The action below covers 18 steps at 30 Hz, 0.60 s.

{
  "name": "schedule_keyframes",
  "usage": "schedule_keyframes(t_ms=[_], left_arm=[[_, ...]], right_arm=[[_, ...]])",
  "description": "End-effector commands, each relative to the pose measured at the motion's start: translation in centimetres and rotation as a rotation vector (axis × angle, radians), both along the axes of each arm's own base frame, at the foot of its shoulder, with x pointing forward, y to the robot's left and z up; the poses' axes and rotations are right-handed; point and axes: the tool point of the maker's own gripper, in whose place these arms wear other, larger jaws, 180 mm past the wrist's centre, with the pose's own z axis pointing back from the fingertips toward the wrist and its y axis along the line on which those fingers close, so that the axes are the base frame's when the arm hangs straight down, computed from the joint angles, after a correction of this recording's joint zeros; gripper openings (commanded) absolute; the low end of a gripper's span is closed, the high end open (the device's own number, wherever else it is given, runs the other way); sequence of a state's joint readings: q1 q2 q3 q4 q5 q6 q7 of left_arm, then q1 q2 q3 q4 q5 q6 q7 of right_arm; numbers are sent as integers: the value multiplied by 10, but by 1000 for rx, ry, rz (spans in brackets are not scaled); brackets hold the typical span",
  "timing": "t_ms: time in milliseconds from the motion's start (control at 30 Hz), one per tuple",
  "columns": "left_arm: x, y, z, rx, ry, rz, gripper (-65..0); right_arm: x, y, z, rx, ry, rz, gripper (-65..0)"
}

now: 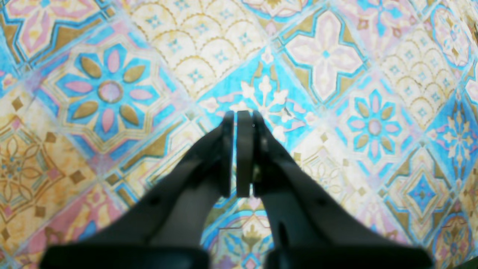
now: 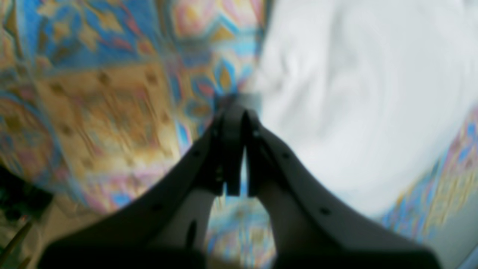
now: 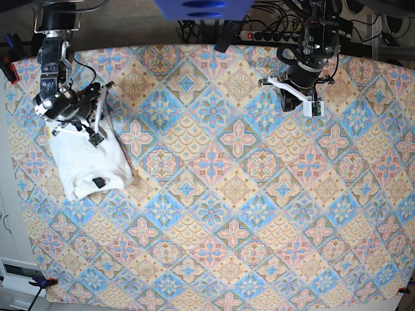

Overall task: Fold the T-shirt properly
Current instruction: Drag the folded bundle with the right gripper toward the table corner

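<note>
My right pincer is closed in the air above the soft white, rumpled, folded T-shirt; whether it pinches cloth, I cannot tell. My left pincer is closed on nothing above the flat tile-patterned tablecloth.

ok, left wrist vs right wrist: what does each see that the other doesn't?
Left wrist only: the left gripper, shut and empty, with nothing but patterned tablecloth beyond it; no shirt in frame.

Right wrist only: the right gripper, shut, with the white T-shirt filling the right side of the frame. The tips are in the air above the shirt, but the picture is too blurred to tell whether they pinch cloth.

Both: dark jaws closed together over the same blue-orange tablecloth.
</note>
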<state>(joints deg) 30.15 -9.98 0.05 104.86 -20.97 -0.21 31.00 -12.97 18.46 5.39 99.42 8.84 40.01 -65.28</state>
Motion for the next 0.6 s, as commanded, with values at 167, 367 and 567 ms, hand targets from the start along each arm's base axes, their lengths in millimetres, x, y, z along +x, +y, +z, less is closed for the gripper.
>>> schedule_keyframes(t_ms=[167, 367, 567], left_arm=[[6, -2, 10, -4, -41, -4, -650], [6, -2, 10, -4, -41, -4, -650], [6, 0, 10, -2, -42, 0, -650]], right_arm=[[-14, -44, 8, -75, 8, -40, -634], [-22, -54, -9, -56, 51, -77, -634], [-29, -55, -36, -4, 110, -111, -634]])
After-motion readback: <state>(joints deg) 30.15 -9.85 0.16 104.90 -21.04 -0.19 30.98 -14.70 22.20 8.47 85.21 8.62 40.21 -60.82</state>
